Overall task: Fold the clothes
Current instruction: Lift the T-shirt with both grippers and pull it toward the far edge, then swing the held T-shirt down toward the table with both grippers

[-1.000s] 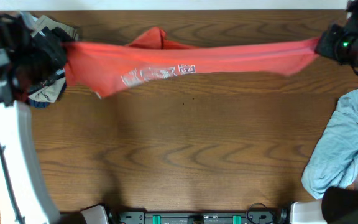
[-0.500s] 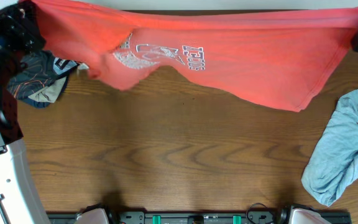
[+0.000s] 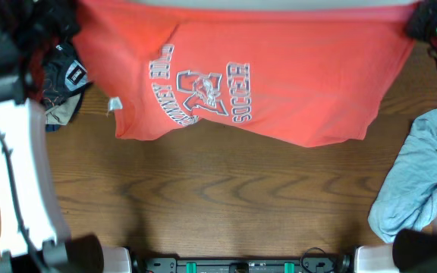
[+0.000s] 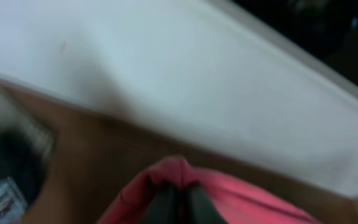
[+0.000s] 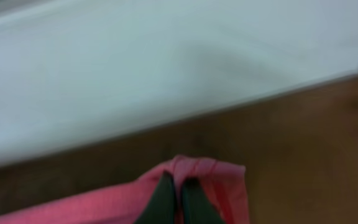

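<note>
The coral-red short-sleeved T-shirt was stretched out wide between the two grippers, hanging in the air above the table, print side up, each of its two far corners gathered into a tight pinched bunch. Its grey-white "SOCCER" lettering and crest were turned sideways left of centre, a small white tag stuck out at its left edge, and its near hem ran uneven, dipping lowest toward the right. The smaller pale blue-grey garment lay crumpled in a loose heap at the right edge of the table, apart from the T-shirt.
</note>
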